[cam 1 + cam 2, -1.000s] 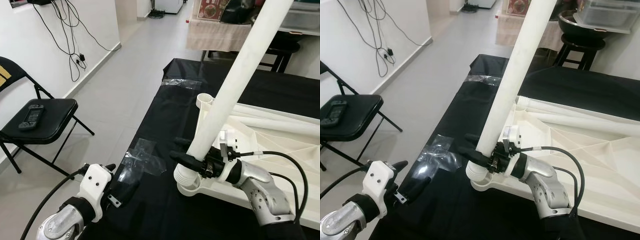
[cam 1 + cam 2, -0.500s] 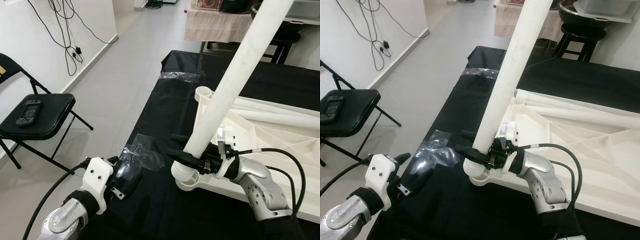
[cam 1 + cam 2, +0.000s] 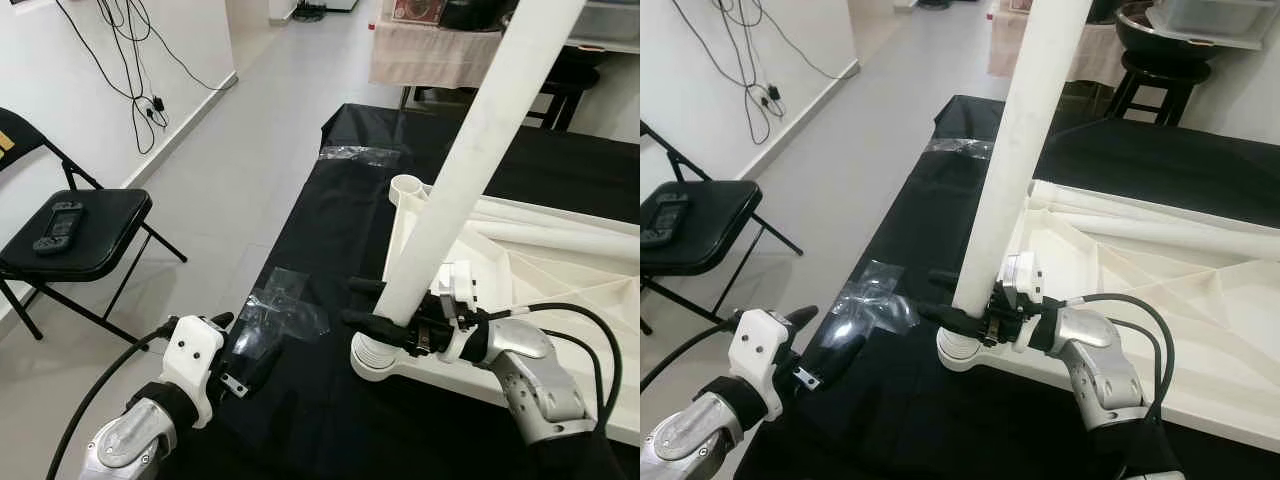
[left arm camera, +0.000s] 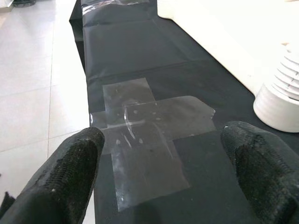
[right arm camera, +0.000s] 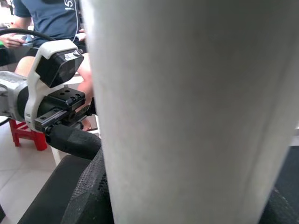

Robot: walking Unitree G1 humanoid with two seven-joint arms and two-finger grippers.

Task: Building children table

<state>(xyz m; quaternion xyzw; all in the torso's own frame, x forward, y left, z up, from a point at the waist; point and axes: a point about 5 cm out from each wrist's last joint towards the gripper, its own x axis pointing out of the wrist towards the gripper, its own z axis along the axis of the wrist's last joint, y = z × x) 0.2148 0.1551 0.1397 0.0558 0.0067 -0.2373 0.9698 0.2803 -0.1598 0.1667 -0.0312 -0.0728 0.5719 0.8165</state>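
Your right gripper [image 3: 385,305] was clamped on the white table leg [image 3: 462,170], its ribbed end seated in the corner socket [image 3: 378,362] of the upturned tabletop [image 3: 560,300]. Left gripper [image 4: 163,163] hovered open above the taped black sheet [image 3: 330,230]. Next, you likely needed to twist the leg fully home.

a pale grey tiled floor [image 3: 250,130] runs beside a white wall [image 3: 60,90] with black cables [image 3: 140,50] hanging down it. a black folding chair [image 3: 75,235] stands by the wall, a game controller [image 3: 57,225] on its seat. a dark stool [image 3: 1150,85] stands further back, soft, even light on the floor.
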